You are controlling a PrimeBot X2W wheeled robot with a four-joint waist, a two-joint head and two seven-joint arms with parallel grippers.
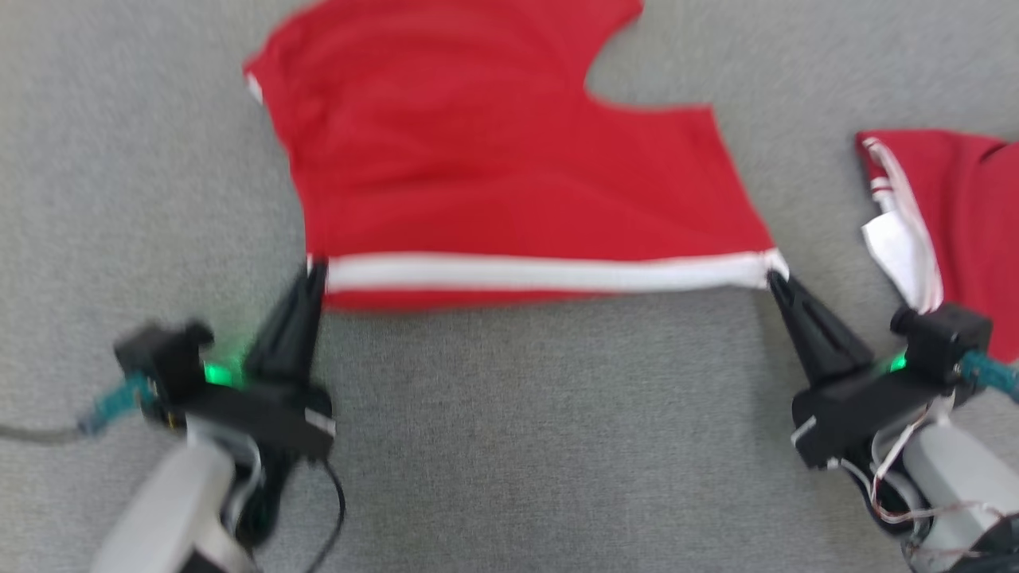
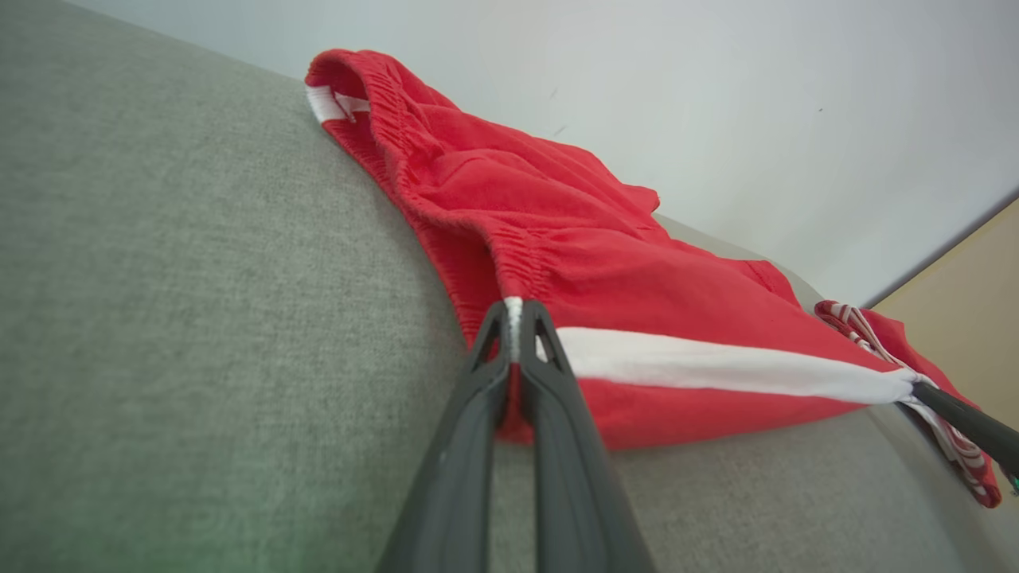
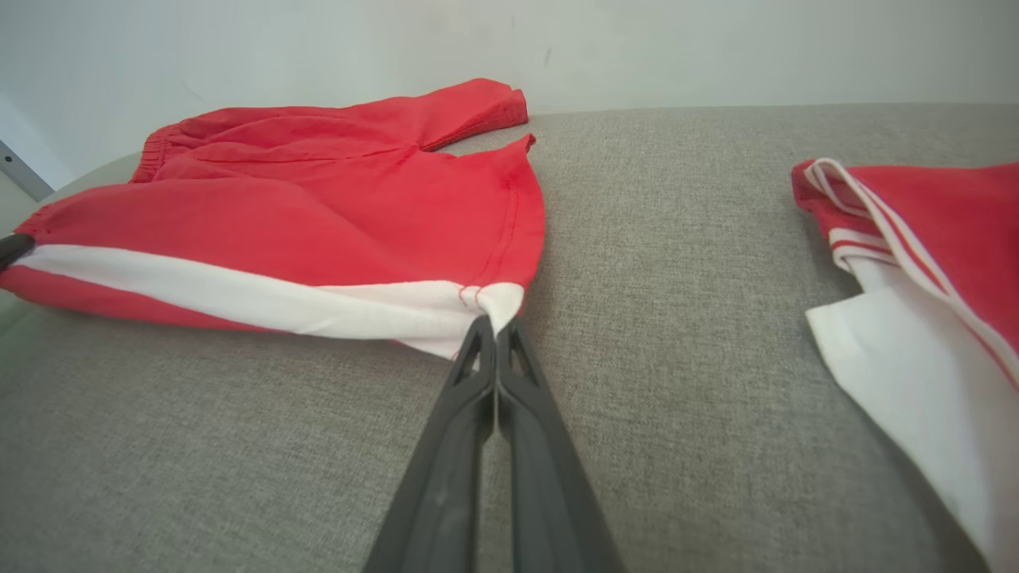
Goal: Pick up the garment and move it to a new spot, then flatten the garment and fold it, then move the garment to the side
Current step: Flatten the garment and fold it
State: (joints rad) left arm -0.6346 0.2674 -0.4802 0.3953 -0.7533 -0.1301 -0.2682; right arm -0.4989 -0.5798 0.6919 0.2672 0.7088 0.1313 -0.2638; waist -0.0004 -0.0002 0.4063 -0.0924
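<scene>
The garment [image 1: 493, 175] is a pair of red shorts with a white side stripe, spread on the grey cloth surface. Its near edge is stretched taut and slightly lifted between both grippers. My left gripper [image 1: 316, 269] is shut on the waistband end of the stripe, seen close up in the left wrist view, where the gripper [image 2: 515, 314] pinches the garment [image 2: 605, 270]. My right gripper [image 1: 774, 277] is shut on the leg-hem end; the right wrist view shows that gripper [image 3: 495, 326] clamped on the garment's [image 3: 318, 215] white corner.
A second red and white garment [image 1: 947, 215] lies at the right edge, close to my right arm, also seen as red and white cloth [image 3: 915, 263] in the right wrist view. Grey cloth surface [image 1: 517, 446] spreads all around. A pale wall [image 3: 557, 40] stands behind.
</scene>
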